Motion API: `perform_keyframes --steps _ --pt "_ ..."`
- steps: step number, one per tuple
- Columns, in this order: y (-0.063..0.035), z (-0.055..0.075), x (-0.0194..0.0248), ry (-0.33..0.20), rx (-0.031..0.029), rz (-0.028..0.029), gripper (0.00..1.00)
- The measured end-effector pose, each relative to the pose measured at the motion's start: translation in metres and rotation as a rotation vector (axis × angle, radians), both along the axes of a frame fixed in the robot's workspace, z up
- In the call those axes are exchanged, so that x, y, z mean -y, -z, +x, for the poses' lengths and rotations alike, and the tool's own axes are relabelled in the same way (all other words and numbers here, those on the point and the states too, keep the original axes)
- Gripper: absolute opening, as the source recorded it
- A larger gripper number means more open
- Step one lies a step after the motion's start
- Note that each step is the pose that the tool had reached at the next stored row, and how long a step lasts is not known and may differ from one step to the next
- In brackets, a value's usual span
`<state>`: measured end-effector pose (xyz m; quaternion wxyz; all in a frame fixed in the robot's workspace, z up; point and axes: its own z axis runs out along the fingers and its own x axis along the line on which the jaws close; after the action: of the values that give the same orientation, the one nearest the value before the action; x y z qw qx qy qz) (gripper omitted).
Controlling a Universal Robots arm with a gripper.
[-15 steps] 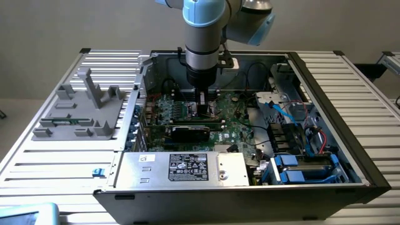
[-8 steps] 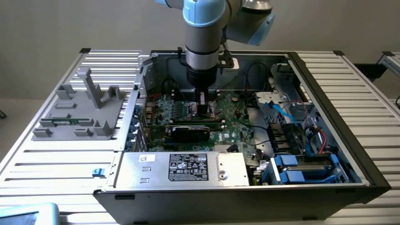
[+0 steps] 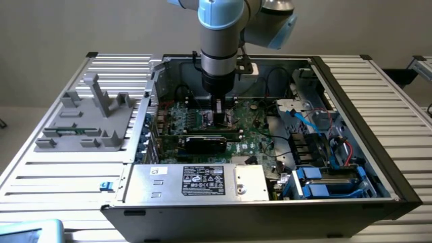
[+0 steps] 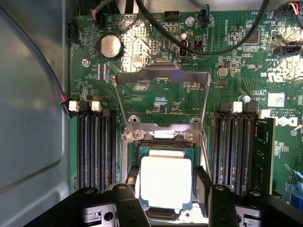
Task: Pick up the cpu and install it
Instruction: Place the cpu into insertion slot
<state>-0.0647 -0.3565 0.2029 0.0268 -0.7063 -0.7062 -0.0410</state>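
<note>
Seating | gripper (image 4: 168,185) clasps cpu (image 4: 165,178) by two edges over socket (image 4: 163,143) | we want it level, corners squared, pressure light.

cpu (image 4: 165,182): silver-white top, dark teal rim | board (image 4: 156,101): green, white print | end effector (image 4: 166,195): black | arm (image 3: 219,30): light blue, grey | desk (image 3: 378,101): pale grey, ribbed | slots (image 4: 97,146): black | cables (image 3: 305,121): mostly black

- Exterior view: high, off the arm (image 3: 219,45), angled down into the open computer case (image 3: 256,217) on the slatted worktop (image 3: 378,86); mid distance, whole case in frame.
- Wrist view: close above the cpu (image 4: 165,182), facing straight down on the motherboard (image 4: 227,47).
- Shared: the motherboard patch under the arm's tip.
</note>
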Motion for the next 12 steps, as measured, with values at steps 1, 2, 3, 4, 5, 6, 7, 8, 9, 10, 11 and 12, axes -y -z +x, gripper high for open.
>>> perform_keyframes --steps 1,2,3,4,5,6,7,8,9,10,11,12 --pt "0.0002 0.0000 0.0000 0.002 0.0000 0.0005 0.55" --pt "0.0003 0.0000 0.0000 0.005 0.0000 0.0009 0.55" --pt "0.0004 -0.0001 0.0001 0.007 -0.0001 0.0010 0.55" --pt "0.0005 -0.0002 0.0002 0.010 0.0000 0.0015 0.55" --pt "0.0006 -0.0005 0.0002 0.012 0.0000 0.0024 0.55" --pt "0.0008 -0.0008 0.0002 0.013 0.0001 0.0032 0.55" --pt "0.0010 -0.0008 0.0002 0.014 0.0000 0.0034 0.55" --pt "0.0011 -0.0008 0.0002 0.014 -0.0001 0.0035 0.55" --pt "0.0016 -0.0008 0.0002 0.015 0.0000 0.0037 0.55" --pt "0.0017 -0.0008 0.0002 0.015 -0.0001 0.0036 0.55" --pt "0.0017 -0.0009 0.0002 0.015 -0.0001 0.0036 0.55" --pt "0.0018 -0.0008 0.0001 0.015 0.0000 0.0037 0.55"
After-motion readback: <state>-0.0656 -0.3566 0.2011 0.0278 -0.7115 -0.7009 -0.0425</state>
